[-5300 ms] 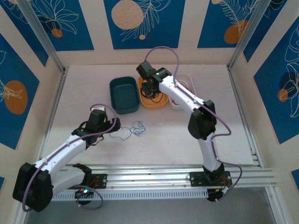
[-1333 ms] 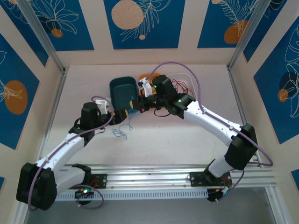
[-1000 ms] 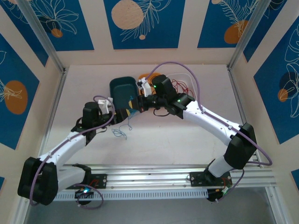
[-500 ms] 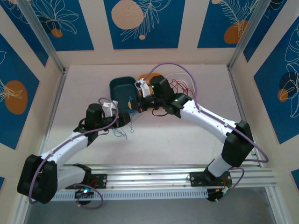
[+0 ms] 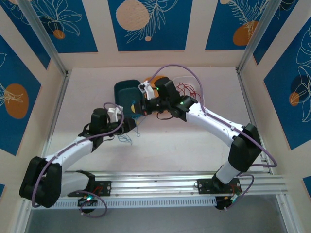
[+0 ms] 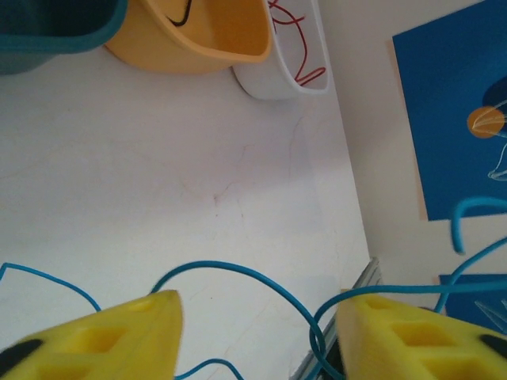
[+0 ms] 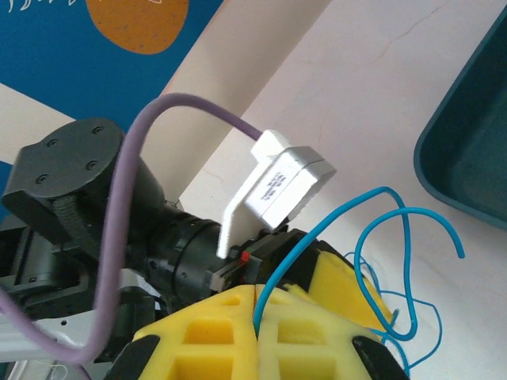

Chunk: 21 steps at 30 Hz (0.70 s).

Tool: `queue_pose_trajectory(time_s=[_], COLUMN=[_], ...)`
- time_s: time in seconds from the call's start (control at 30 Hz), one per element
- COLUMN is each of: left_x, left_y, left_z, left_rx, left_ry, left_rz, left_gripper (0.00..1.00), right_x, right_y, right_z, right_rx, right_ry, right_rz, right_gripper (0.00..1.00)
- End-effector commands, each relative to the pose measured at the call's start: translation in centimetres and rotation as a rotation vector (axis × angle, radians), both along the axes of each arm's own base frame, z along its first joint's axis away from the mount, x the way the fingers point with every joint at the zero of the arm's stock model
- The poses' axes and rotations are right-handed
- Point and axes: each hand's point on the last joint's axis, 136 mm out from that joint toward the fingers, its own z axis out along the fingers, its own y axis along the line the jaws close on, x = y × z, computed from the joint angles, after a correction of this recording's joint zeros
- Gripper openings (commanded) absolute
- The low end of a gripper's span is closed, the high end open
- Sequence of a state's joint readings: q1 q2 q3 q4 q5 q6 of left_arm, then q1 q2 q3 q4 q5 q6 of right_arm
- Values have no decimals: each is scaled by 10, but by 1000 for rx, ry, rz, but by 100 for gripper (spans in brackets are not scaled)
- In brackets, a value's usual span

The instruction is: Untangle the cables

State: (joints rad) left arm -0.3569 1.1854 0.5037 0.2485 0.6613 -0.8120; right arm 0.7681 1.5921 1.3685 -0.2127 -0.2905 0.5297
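The cables lie apart. A thin blue cable (image 5: pixel 127 139) is a loose tangle on the white table (image 5: pixel 184 141). One strand rises to my right gripper (image 5: pixel 138 108), which is shut on it beside the teal bin (image 5: pixel 125 93). In the right wrist view the blue cable (image 7: pixel 317 237) leaves the closed yellow pads (image 7: pixel 214 332). My left gripper (image 5: pixel 135 123) is just below, open. Loops of the blue cable (image 6: pixel 238 269) pass between its yellow pads (image 6: pixel 95 332) without being pinched. A black cable (image 6: pixel 184 12) lies in the orange bin (image 6: pixel 198 39), a red cable (image 6: pixel 297 47) in the white bin (image 6: pixel 269 83).
The three bins stand in a row at the back: teal, orange (image 5: pixel 162 79) and white (image 5: pixel 189 85), the right arm reaching across the last two. The two grippers are nearly touching. An aluminium rail (image 5: pixel 160 182) runs along the near edge. Bare table lies front right.
My left gripper has moved right and forward to just under the right gripper, and its fingers have narrowed around the blue loops. The right gripper has moved left and higher, and has closed on the strand.
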Motion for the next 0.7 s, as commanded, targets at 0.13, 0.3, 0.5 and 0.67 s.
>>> queue_pose_trajectory(time_s=[0.13,0.3,0.5,0.67], left_x=[9,11,5,-3], left_y=[2,20,55,83], left_z=[-19,-43,-54,-55], left_rx=[4,116,296,427], left_ry=[22,64,58,34], left_rz=[57,144,266,339], left_gripper=[18,7,4,4], right_x=[-14,-13,-3,6], right_y=[-3,-26,-76,-121], right_z=[42,56,70,86], right_rx=[71,36,-55,-128], right_ry=[-64,-137,-242,-313], right_rz=[24,-51,-230,-381], right_gripper=[0,0,0,0])
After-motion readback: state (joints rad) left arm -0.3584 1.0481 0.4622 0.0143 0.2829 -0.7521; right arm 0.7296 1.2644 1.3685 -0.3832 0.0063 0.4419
